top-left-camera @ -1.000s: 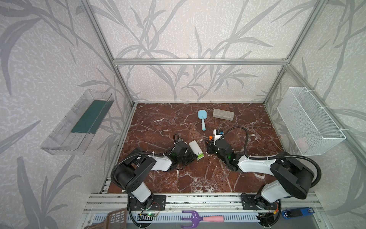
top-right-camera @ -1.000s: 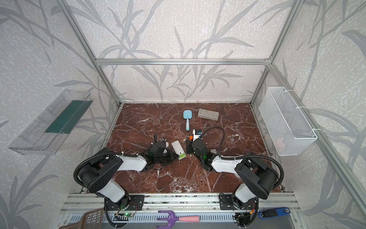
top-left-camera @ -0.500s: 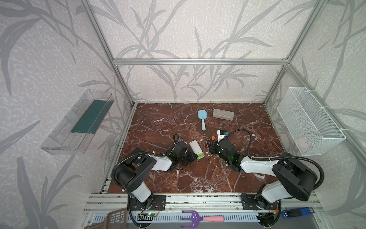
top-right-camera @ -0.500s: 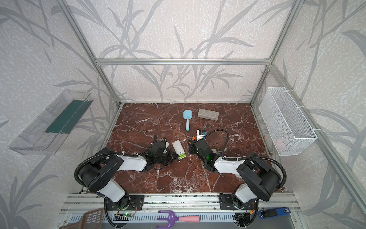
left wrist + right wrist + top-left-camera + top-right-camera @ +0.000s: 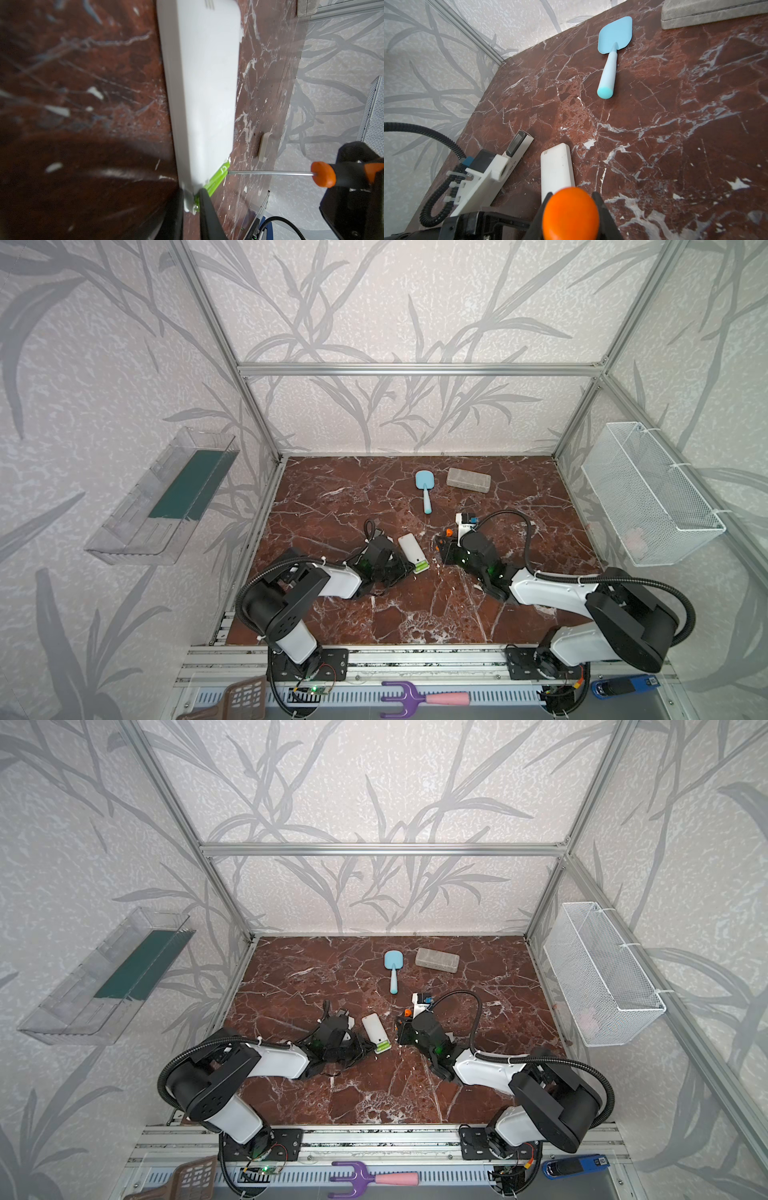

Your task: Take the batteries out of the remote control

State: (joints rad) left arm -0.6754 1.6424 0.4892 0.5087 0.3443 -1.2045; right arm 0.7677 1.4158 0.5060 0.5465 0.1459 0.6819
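Firmly, the left gripper (image 5: 191, 200) pinches the near end of the white remote control (image 5: 199, 83), which lies flat on the marble table (image 5: 415, 614). Lime-green batteries (image 5: 218, 176) show at that end. The right gripper (image 5: 572, 197) clamps an orange-and-black screwdriver (image 5: 323, 174), its tip meeting the batteries.

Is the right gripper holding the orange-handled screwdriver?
Yes: in the right wrist view the right gripper is closed around the screwdriver handle.

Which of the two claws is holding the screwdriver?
The right claw, shut on the orange-and-black screwdriver, whose tip meets the lime-green batteries. The left claw instead pinches the battery end of the white remote.
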